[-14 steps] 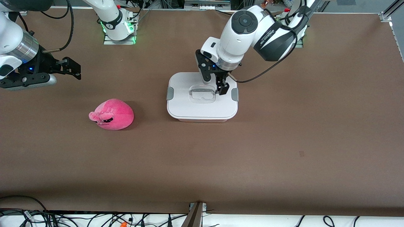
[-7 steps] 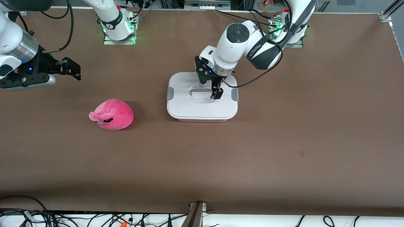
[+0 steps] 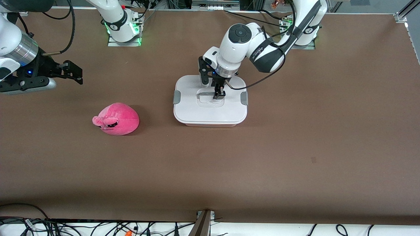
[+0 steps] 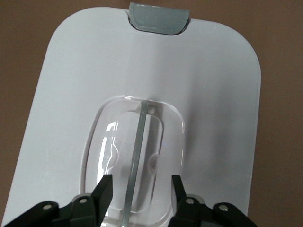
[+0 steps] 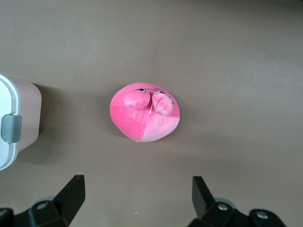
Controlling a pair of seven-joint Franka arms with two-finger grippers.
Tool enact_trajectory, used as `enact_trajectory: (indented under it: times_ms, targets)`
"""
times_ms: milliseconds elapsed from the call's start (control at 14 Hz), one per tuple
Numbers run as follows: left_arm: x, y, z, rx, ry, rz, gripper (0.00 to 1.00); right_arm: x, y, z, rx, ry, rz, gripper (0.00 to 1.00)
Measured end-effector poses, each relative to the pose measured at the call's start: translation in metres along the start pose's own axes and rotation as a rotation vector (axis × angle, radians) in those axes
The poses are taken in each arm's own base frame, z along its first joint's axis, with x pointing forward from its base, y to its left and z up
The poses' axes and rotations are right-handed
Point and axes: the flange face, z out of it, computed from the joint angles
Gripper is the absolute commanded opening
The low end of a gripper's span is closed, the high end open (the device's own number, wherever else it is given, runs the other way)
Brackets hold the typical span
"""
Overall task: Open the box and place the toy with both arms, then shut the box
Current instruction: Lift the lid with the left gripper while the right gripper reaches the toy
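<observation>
Box point(image 3: 210, 113): mid-table, lid point(image 4: 66, 94) on. Left gripper point(image 3: 219, 95): down in the lid's handle recess point(image 4: 135, 161), fingers point(image 4: 103, 188) apart astride the bar, not touching it. Toy point(image 3: 116, 119): on the table toward the right arm's end. Right gripper point(image 5: 137, 189): spread wide, waiting above the table.

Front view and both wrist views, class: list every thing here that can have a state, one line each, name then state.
box: closed, lid on, upright on the table.
side clips: down against the lid's ends.
lid handle: between the left gripper's fingers, not yet clamped.
toy: lying on the table, outside the box, untouched.
left gripper: open, down in the handle recess.
right gripper: open, empty, waiting above the table.
</observation>
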Motion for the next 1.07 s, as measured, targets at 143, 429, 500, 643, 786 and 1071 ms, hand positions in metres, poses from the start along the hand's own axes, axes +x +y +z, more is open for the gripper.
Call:
enact_trajectory:
  times_ms: [143,429,500,643,786,1071]
  targets:
    - [-0.003,-0.005,0.001,0.002,0.0,-0.006,0.0,0.0,0.0,0.0,0.0,-0.001,0.0,1.0]
    - [-0.004,-0.011,-0.002,0.01,0.006,0.001,0.0,0.002,0.0,0.007,0.0,-0.014,-0.001,1.0]
    - [-0.004,-0.011,-0.002,0.01,0.006,0.003,0.0,0.003,0.0,0.009,0.0,-0.018,-0.001,1.0]
    - [-0.003,-0.012,-0.003,0.012,0.008,0.004,0.0,0.004,0.0,0.013,0.0,-0.024,-0.001,1.0]
    - [-0.001,-0.013,-0.005,0.015,0.013,0.006,0.0,0.005,-0.001,0.015,0.0,-0.028,-0.002,1.0]
    - [0.004,-0.021,-0.022,0.022,0.007,-0.002,0.0,0.019,-0.002,0.051,0.001,-0.09,-0.004,1.0]
